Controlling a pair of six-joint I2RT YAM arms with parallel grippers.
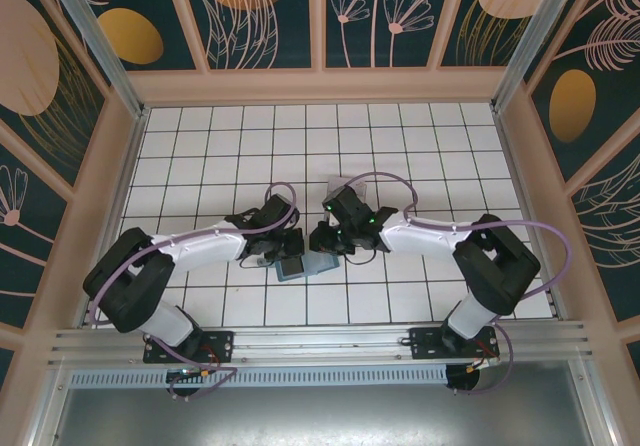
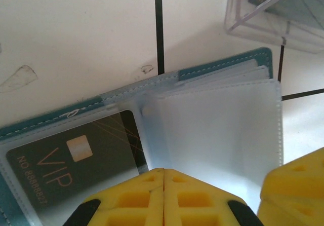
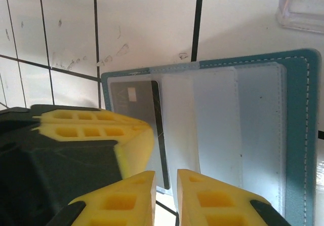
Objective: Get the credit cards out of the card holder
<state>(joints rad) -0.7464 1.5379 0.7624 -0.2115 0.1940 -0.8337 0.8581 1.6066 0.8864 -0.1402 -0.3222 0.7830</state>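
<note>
From above, the card holder [image 1: 300,266] lies open on the tiled desk [image 1: 400,146], with both sets of jaws meeting over it.

Left wrist: the left jaws are shut, tips over the clear sleeves [image 2: 217,129]. The black card [image 2: 76,157] sits sleeved. These jaws serve best pinning the holder down.

Right wrist: the right jaws stand narrowly parted at the card's lower edge, with nothing visible between them. They should straddle that edge squarely, then draw along the slot.

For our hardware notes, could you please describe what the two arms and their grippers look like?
The left arm and right arm each have white links between bulky black joints, on black bases bolted to a metal rail. A purple cable loops along each. The left gripper and right gripper have chunky yellow fingers with rectangular cut-outs, on black bodies.
</note>
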